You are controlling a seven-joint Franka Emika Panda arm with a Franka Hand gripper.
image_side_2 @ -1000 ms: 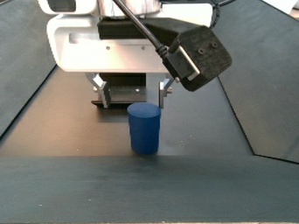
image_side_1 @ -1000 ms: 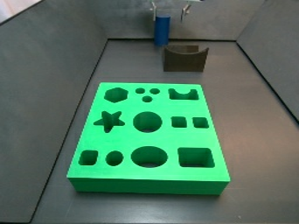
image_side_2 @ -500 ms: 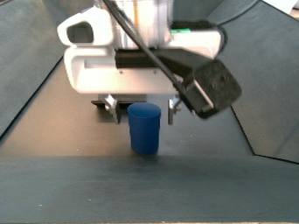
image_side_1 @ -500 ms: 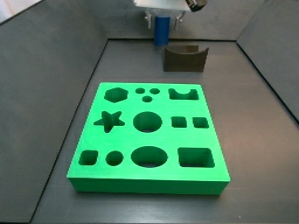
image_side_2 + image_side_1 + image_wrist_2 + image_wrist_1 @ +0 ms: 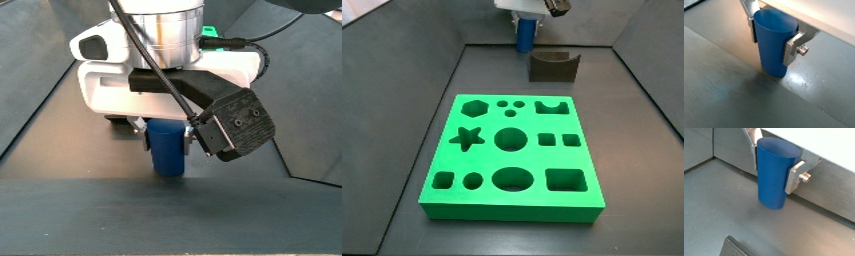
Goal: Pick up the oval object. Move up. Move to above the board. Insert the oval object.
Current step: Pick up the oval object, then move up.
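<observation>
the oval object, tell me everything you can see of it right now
The oval object is a plain blue peg, smooth and matte like plastic, taller than wide with a flat oval top. It stands upright on the dark grey floor at the far end, beyond the board and beside a dark olive block. The gripper straddles it, silver fingers against its upper sides.

In a side view the gripper (image 5: 166, 128) and the top of the oval object (image 5: 166, 150) are visible just below the white wrist housing, in another the frame's top edge cuts the gripper (image 5: 525, 12) off, and the board (image 5: 510, 152) appears in neither wrist view.
</observation>
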